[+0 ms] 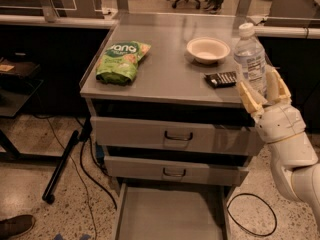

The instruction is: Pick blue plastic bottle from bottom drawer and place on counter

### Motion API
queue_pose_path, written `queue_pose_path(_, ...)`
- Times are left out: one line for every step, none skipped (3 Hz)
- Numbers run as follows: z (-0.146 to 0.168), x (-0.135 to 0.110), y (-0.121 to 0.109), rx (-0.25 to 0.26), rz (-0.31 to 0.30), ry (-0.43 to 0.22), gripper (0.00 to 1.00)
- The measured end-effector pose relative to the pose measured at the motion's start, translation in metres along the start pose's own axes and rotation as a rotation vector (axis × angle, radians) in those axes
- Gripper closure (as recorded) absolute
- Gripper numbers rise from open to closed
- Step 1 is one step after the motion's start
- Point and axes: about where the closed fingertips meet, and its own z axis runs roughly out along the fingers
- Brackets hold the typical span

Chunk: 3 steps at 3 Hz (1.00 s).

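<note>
The bottle (250, 59) is upright at the right edge of the counter (165, 79). It is held at its lower part between the two pale fingers (248, 97) of the gripper (262, 91), with the white cap on top. On the grey counter lie a green snack bag (121, 61) at the left, a white bowl (208, 49) near the back and a dark flat packet (221, 79) just beside the bottle. Under two shut drawers (178, 135), the bottom drawer (170, 211) is pulled out and shows its grey floor. The room has a speckled floor (35, 144), where a black rod (61, 166) lies slanted. A shoe (15, 226) is cut off at the lower left corner. The fingers hide the bottle's base, so it cannot be told whether it touches the counter. The white arm (295, 159) rises from the lower right corner, with the gripper pointing upward.
</note>
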Motion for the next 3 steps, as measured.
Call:
queue_pose_path(-0.003, 0.003, -0.002, 0.023, 0.000, -0.003, 1.00)
queue_pose_path(0.000, 0.016, -0.008, 0.071, -0.018, -0.025, 1.00)
queue_pose_path(0.005, 0.031, -0.014, 0.110, -0.028, -0.051, 1.00)
